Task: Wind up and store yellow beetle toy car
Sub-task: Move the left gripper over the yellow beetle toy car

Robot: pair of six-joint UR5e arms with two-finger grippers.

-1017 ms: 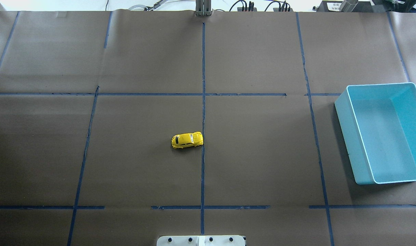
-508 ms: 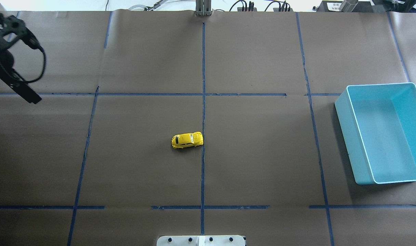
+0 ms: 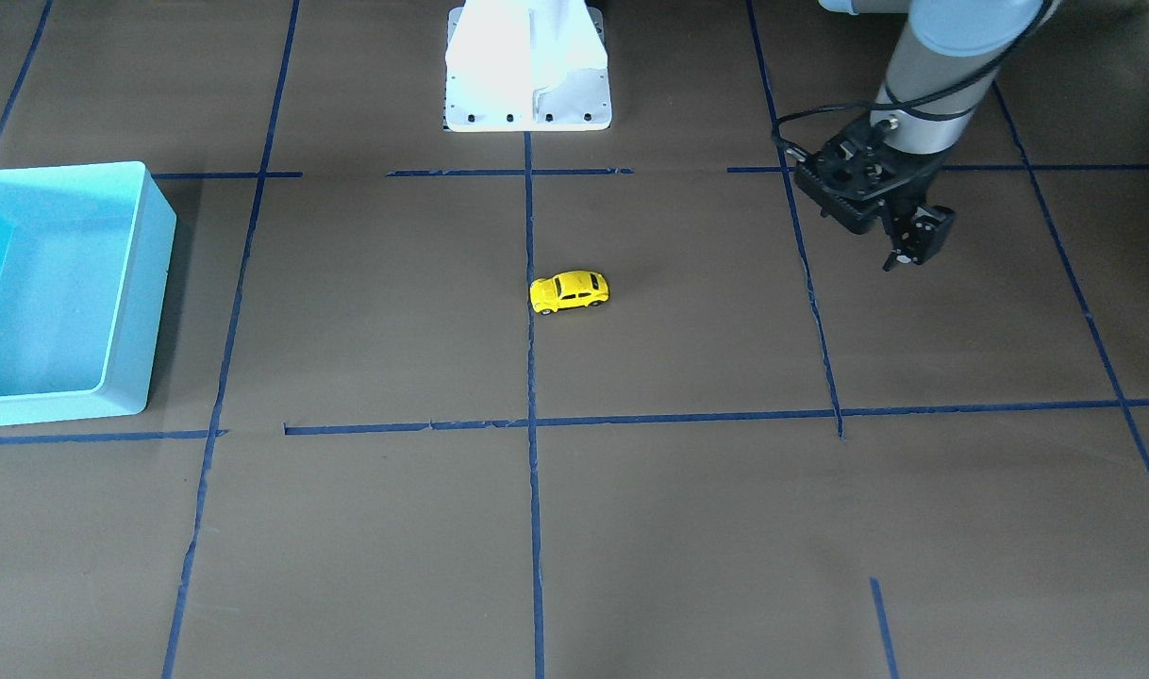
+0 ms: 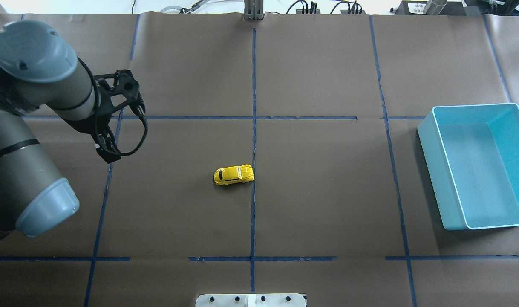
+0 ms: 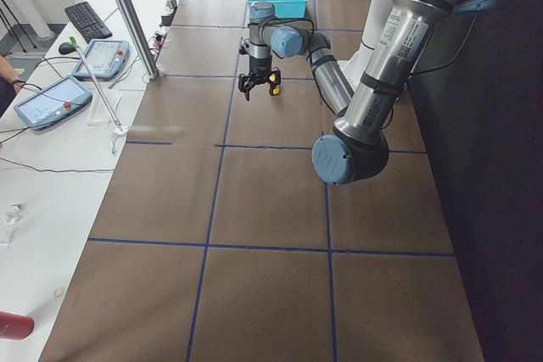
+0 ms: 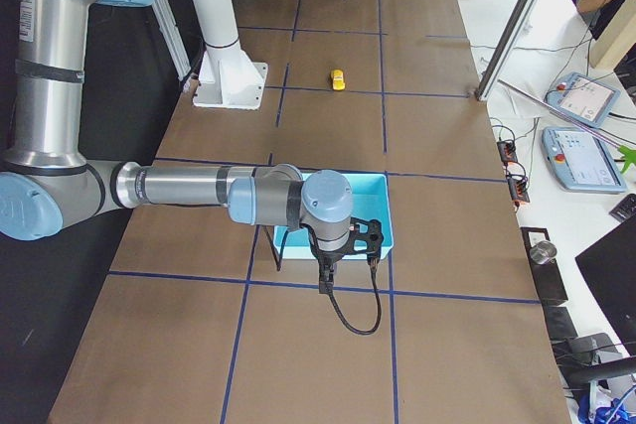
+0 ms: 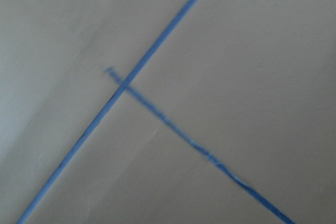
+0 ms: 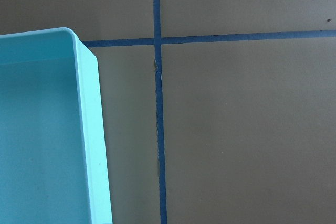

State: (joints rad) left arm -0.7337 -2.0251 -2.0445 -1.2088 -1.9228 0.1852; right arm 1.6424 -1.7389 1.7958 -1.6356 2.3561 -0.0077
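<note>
The yellow beetle toy car (image 4: 234, 175) stands on its wheels on the brown paper near the table's middle, just left of the centre tape line. It also shows in the front view (image 3: 570, 290) and the right side view (image 6: 338, 78). My left gripper (image 4: 125, 81) hangs above the table, well to the left of the car and apart from it. Its fingers look spread and empty in the front view (image 3: 909, 250) and the left side view (image 5: 259, 91). My right gripper (image 6: 343, 245) hovers at the near corner of the teal bin (image 4: 430, 145). I cannot tell whether it is open or shut.
The teal bin (image 3: 150, 283) has nothing in it and sits right of the table's middle; its corner shows in the right wrist view (image 8: 94, 129). Blue tape lines (image 7: 126, 82) divide the paper into squares. The white robot base plate (image 3: 527, 104) stands at the near edge.
My left arm has swung in from the table's left edge toward the middle. The car and the bin have not moved.
</note>
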